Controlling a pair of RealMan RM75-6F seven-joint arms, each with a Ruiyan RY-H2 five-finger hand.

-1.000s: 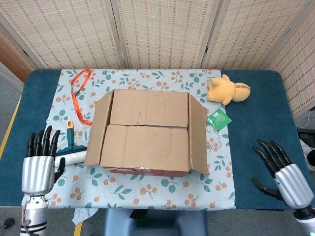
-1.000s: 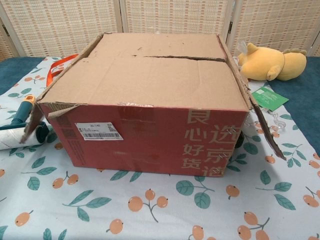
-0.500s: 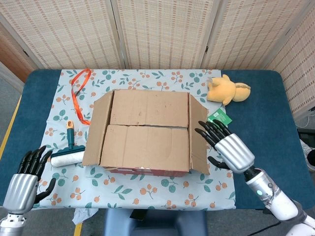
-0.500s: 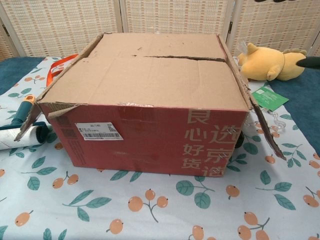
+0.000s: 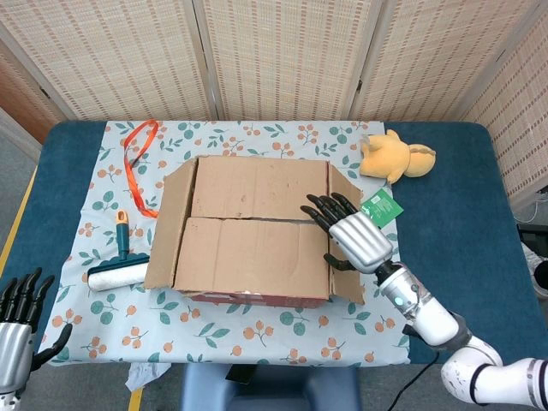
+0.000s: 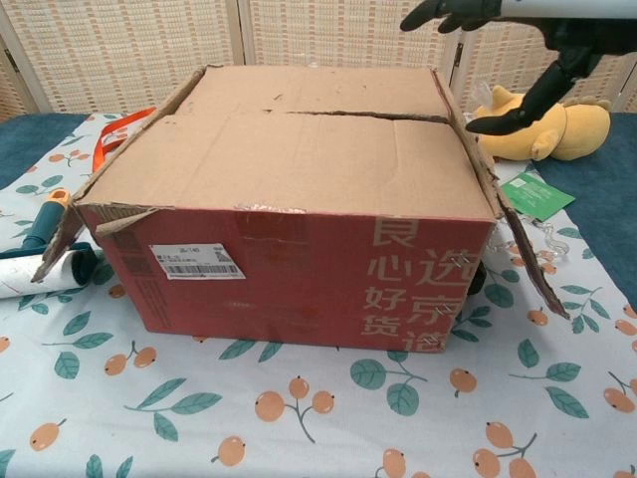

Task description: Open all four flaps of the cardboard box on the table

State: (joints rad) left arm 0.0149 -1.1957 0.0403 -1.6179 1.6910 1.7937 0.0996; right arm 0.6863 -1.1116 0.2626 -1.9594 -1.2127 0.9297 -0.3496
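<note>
The cardboard box [image 5: 248, 231] stands mid-table on a floral cloth, its red front facing the chest view [image 6: 289, 269]. Its far and near top flaps lie flat, meeting at a seam. The left side flap [image 5: 171, 223] and the right side flap [image 5: 342, 184] splay outward. My right hand [image 5: 347, 235] hovers over the box's right edge with fingers spread and nothing in it; the chest view shows it high above the top right corner [image 6: 518, 40]. My left hand [image 5: 17, 330] is raised at the near left, off the table, fingers apart and empty.
A yellow plush toy [image 5: 396, 156] lies right of the box at the back, with a green packet [image 5: 380, 207] beside the right flap. An orange ribbon [image 5: 137, 163] and a lint roller [image 5: 120, 274] lie left of the box. Woven screens stand behind the table.
My right hand has swung left from the table's right edge to above the box's right side. My left hand has dropped back towards the near left corner. The box has not moved.
</note>
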